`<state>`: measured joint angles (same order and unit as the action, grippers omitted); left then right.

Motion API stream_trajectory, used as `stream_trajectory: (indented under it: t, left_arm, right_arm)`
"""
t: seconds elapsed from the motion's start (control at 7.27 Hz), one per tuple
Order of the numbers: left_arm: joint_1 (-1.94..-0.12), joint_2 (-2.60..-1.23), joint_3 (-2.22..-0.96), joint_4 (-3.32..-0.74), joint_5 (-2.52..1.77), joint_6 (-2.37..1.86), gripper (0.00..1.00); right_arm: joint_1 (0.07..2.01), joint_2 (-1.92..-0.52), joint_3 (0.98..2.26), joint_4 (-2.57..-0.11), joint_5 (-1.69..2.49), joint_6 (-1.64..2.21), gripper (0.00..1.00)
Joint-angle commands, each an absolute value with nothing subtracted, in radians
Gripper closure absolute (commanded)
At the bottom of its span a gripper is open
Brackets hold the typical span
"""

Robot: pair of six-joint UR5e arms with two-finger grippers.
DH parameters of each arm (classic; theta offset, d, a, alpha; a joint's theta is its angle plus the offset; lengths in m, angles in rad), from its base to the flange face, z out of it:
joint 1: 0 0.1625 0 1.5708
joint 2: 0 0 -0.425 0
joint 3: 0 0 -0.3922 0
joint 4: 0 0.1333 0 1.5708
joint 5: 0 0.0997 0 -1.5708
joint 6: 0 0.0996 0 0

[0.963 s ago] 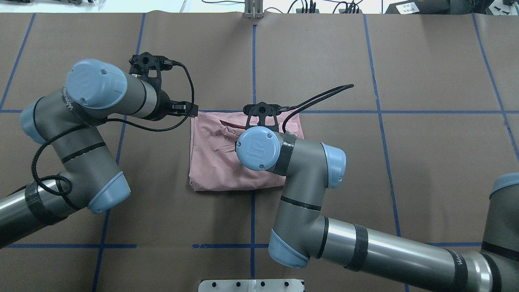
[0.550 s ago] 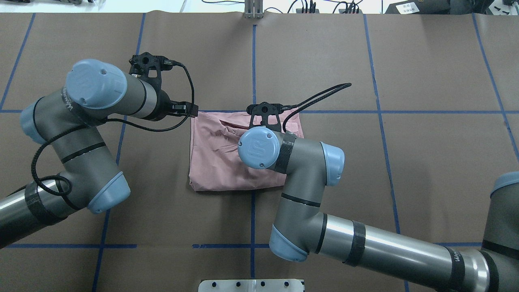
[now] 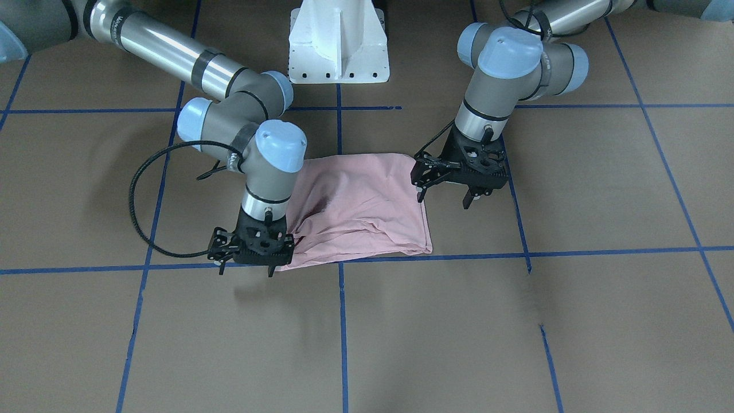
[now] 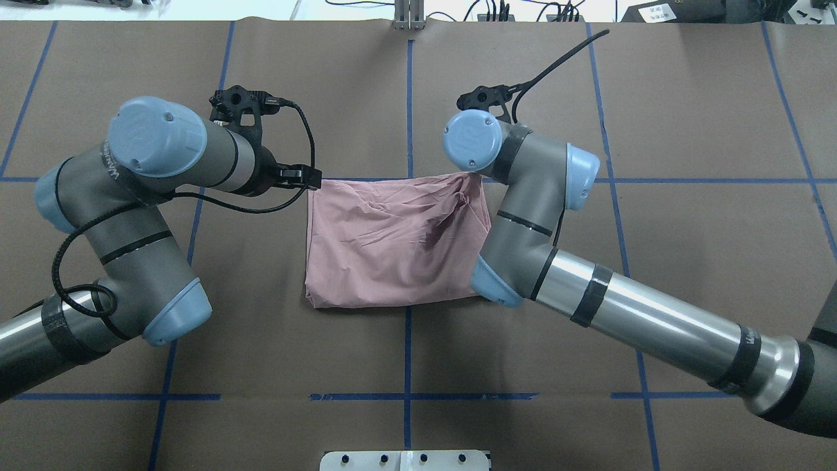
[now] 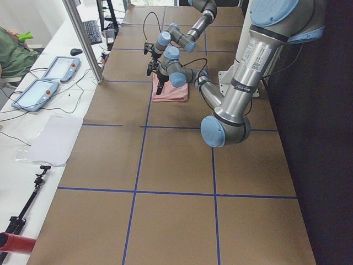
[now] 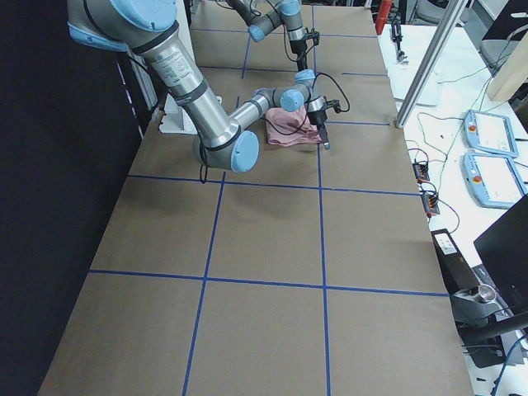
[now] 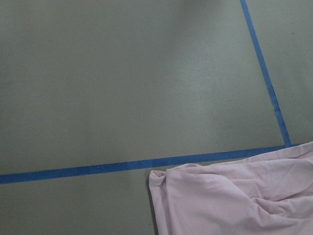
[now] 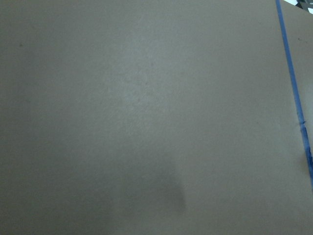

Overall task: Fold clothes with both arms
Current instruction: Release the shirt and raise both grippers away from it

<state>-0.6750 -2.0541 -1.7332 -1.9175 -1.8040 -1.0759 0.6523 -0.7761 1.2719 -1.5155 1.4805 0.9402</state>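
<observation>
Your shirt (image 4: 392, 242) lies folded on the table (image 4: 274, 353), plain side up (bit rumpled). Left gripper (image 3: 443, 201) hangs at its far-left corner, jaws apart. Right gripper (image 3: 245, 272) is beside the far-right corner, jaws apart too. Looks like you're between folds, so you'll want fresh corner grips next.

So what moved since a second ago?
The right gripper swung from over the middle of the T-shirt out to its far right corner, and the wrinkles now run toward that corner. Its fingers stand apart. The left gripper stayed open by the far left corner, and the shirt's near edge stayed put.
</observation>
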Motion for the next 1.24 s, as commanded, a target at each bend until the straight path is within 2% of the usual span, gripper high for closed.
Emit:
stream_trajectory:
  t: [0.0,0.28,0.41,0.55,0.69,1.1]
  left_arm:
    - [-0.672,-2.06,-1.717,-1.917,-1.802,-1.081,0.0]
    - [-0.66,-2.106,-1.633,-1.916,-1.801,-1.165,0.0]
    - [-0.654,-2.132,-1.584,-1.925,-1.795,-1.251,0.12]
    - [-0.638,-2.15,-1.538,-1.965,-1.793,-1.325,0.41]
    - [-0.628,-2.164,-1.499,-1.985,-1.761,-1.336,0.47]
    - [-0.617,-2.195,-1.459,-1.988,-1.75,-1.338,0.47]
  right_arm:
    - [0.71,-0.775,1.264,-1.387,1.647,0.882,0.0]
    - [0.709,-0.765,1.285,-1.379,1.707,0.922,0.0]
    - [0.709,-0.768,1.292,-1.379,1.707,0.922,0.0]
    - [0.709,-0.77,1.292,-1.379,1.707,0.923,0.0]
    - [0.709,-0.772,1.292,-1.379,1.707,0.923,0.0]
    - [0.71,-0.775,1.293,-1.379,1.707,0.923,0.0]
